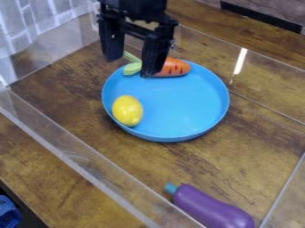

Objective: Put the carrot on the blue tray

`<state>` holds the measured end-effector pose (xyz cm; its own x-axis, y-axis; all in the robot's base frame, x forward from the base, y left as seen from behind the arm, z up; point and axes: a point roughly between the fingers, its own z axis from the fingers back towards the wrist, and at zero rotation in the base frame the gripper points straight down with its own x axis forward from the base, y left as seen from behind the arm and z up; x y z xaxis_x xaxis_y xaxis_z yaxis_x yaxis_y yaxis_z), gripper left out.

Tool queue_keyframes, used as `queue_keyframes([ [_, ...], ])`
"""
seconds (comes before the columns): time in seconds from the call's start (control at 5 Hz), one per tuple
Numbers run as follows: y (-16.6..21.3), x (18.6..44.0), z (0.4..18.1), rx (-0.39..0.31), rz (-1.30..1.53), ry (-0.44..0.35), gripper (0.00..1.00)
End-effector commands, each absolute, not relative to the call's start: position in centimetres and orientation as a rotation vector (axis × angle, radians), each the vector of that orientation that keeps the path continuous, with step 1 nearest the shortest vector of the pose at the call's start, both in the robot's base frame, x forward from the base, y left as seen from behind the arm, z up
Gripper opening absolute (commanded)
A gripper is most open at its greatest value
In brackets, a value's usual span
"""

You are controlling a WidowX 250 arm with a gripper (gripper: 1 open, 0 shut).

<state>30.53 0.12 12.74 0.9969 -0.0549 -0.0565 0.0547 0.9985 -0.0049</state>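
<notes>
From the single camera view, the gripper (135, 53) hangs pointing down over the far left rim of the blue tray (197, 111), its fingers spread wide and holding nothing. The carrot (172, 67) lies on the tray's far edge, just right of the fingers, apparently placed. A lemon (127, 109) rests on the tray's near left; an eggplant (212, 207) lies well apart on the wooden table (71, 98).
</notes>
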Motion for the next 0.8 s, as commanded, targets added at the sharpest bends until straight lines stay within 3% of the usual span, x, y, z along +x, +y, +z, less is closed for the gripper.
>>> queue_keyframes([
  [0.0, 0.9, 30.8, 15.7, 0.005, -0.056, -0.015, 1.00],
  [0.2, 1.4, 31.4, 16.1, 0.003, -0.020, -0.010, 1.00],
  [0.6, 2.0, 31.0, 14.7, -0.004, -0.002, 0.007, 1.00],
])
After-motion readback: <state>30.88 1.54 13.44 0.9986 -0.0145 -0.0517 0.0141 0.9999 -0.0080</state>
